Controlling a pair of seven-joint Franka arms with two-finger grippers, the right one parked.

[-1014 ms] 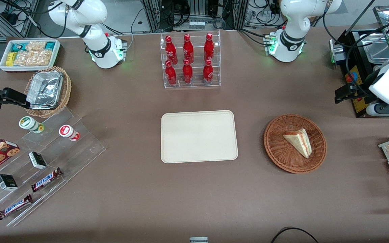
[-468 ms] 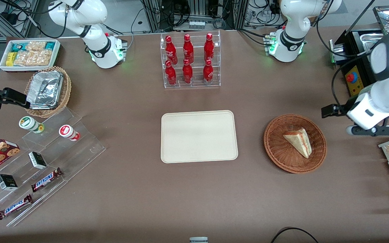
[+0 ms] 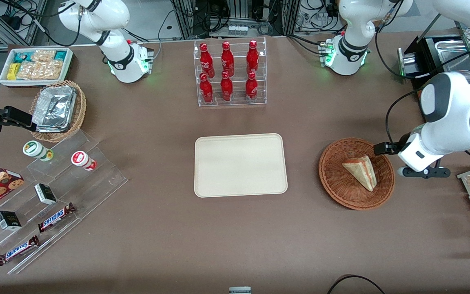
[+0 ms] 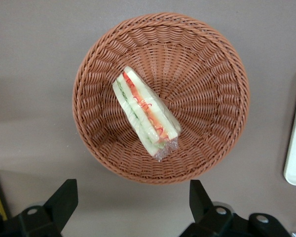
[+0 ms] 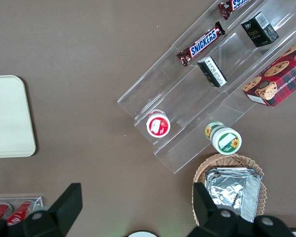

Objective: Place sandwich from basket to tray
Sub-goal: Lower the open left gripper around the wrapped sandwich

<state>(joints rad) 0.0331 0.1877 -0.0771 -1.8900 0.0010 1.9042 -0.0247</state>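
Hovering open, gripper (image 4: 130,207) above brown table (image 3: 169,228), beside basket (image 3: 337,188).

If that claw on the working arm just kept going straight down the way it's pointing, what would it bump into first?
Probably bare table, or the basket rim. The open gripper points down just outside the basket, toward the working arm's end; the sandwich lies off that line. Depth is uncertain.

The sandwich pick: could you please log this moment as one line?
phase: approach | gripper: open, beside basket, empty | sandwich: in basket | tray: bare
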